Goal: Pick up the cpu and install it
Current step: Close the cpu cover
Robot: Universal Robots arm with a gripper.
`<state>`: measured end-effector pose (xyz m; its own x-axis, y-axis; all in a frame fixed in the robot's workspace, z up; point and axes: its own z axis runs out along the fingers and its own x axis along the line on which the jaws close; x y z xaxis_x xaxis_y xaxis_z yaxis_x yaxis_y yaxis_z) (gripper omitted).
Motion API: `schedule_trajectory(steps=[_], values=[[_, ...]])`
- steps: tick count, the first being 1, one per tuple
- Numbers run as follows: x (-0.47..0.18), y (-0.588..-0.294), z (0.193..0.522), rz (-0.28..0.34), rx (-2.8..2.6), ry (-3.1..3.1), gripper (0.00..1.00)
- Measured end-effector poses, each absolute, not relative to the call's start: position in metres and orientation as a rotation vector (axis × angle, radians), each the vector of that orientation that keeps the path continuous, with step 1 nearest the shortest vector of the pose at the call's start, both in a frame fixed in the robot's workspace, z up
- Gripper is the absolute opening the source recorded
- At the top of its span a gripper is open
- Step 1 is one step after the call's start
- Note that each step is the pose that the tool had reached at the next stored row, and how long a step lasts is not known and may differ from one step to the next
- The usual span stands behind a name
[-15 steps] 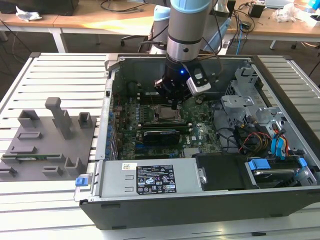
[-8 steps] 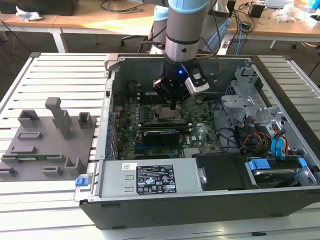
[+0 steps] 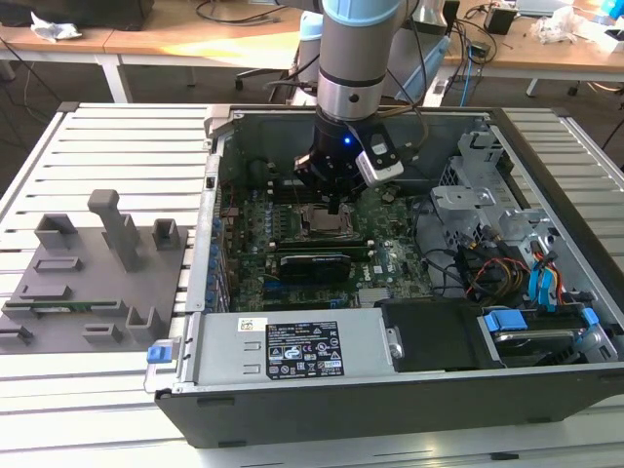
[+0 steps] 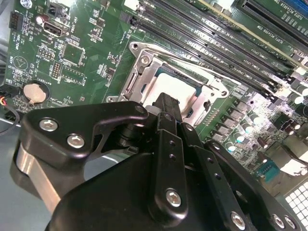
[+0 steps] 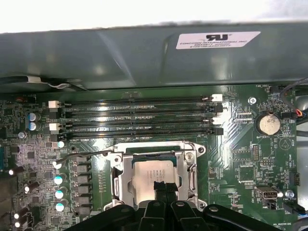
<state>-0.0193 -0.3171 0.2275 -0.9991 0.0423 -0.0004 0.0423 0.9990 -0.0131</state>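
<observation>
One black gripper [image 5: 162,186] hangs straight over the socket frame [image 5: 121,175] of a green motherboard [image 5: 240,159], inside an open computer case [image 3: 409,390]; in the exterior view the arm [image 3: 356,58] stands upright above the socket frame [image 3: 325,222], its wrist low between the case walls; the cpu [image 5: 149,171] lies flat inside the socket frame, silver-white top upward, with the metal surround on every side that shows; in the second wrist view the cpu [image 4: 179,86] sits within the socket frame [image 4: 139,72], partly covered by the gripper [image 4: 166,101]; the fingers [image 5: 154,209] are drawn together so that their tips meet with no gap to be seen, and nothing is pinched between them; the joined tips sit over the edge of the cpu nearest the gripper body, but whether they press on the metal top or stop just above it I cannot tell; a thin wire lever [image 5: 86,154] runs out from one corner of the socket frame; long memory slots [image 5: 139,115] lie in parallel just beyond the socket frame, between it and the case wall; a round coin cell [image 5: 268,124] sits well off to one side of the socket frame, past the ends of those slots; outside the case, to the exterior view's left of the socket frame, a grey fixture plate [image 3: 97,283] with upright blocks rests on a slatted table [image 3: 127,136].
</observation>
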Motion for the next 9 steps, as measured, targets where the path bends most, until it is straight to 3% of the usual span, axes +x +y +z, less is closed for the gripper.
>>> schedule_trajectory(steps=[9], values=[[-0.0219, -0.3171, 0.2275, -0.020, 0.067, 3.141, 0.11]])
